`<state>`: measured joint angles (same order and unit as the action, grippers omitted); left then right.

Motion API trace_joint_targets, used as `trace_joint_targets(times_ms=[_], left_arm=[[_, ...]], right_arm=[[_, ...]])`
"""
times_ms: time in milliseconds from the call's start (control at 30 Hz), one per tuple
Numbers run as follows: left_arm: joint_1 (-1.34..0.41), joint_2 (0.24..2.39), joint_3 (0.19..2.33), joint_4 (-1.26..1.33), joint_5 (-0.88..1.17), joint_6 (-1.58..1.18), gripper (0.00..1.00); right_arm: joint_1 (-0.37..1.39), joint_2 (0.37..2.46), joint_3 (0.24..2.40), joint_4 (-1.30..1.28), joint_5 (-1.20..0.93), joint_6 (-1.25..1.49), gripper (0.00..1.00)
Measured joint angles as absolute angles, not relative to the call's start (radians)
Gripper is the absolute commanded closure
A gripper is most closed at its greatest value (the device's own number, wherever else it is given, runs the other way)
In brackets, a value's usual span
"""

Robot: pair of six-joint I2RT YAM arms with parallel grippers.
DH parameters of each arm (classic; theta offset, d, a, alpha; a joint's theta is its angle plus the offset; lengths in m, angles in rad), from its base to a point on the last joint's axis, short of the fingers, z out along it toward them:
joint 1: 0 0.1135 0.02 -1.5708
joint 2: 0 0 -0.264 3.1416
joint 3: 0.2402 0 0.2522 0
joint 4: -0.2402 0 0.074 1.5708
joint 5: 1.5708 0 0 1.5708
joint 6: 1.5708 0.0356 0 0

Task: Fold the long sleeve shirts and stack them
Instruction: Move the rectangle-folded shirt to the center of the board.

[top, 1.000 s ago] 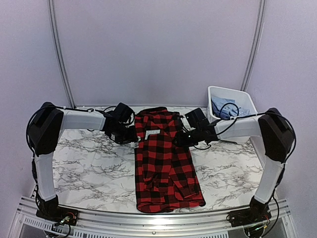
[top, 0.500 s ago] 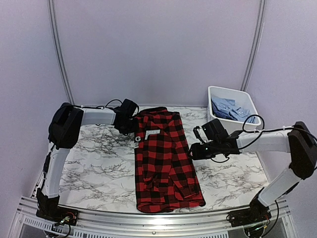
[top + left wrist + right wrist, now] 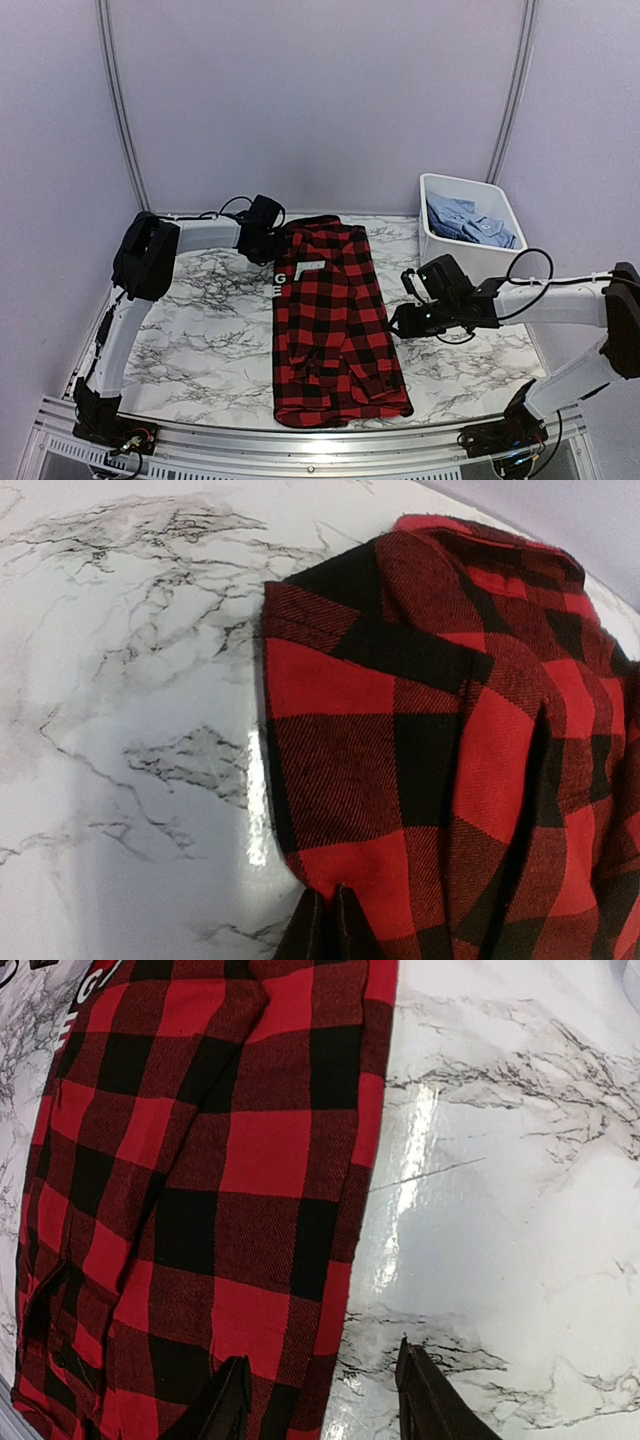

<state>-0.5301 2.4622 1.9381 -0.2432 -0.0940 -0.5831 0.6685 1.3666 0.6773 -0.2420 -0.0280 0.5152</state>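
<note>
Marble table [image 3: 200,330], top view: flannel shirt [image 3: 330,320] lies at centre; light blue shirts [image 3: 470,225] sit in the white tub [image 3: 440,245].
Left wrist: left gripper [image 3: 325,925], fingers pressed together, pinches the flannel shirt's edge.
Right wrist: right gripper [image 3: 325,1400], fingers spread, straddles its right edge.

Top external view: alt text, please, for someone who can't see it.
A red-and-black flannel shirt lies folded into a long strip down the middle of a marble table. The left gripper is at its far left edge, the right gripper by its right edge; a white tub of blue shirts stands far right.
</note>
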Motion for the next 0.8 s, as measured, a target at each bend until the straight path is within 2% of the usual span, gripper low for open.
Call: trace_joint_targets(times_ms=[400, 533, 700, 800], left_arm=[[-0.459, 2.575, 2.119, -0.246, -0.022, -0.628, 1.00], [-0.420, 2.625, 2.216, -0.248, 0.009, -0.631, 0.79], [-0.396, 2.625, 2.226, -0.245, 0.036, -0.616, 0.49], [-0.397, 2.591, 2.170, -0.248, 0.041, -0.603, 0.42]], right_arm=[[0.693, 1.384, 0.675, -0.236, -0.016, 0.543, 0.55], [0.694, 1.409, 0.675, -0.221, -0.017, 0.551, 0.55], [0.712, 1.416, 0.675, -0.217, -0.018, 0.557, 0.55], [0.726, 1.415, 0.675, -0.217, -0.027, 0.566, 0.55]])
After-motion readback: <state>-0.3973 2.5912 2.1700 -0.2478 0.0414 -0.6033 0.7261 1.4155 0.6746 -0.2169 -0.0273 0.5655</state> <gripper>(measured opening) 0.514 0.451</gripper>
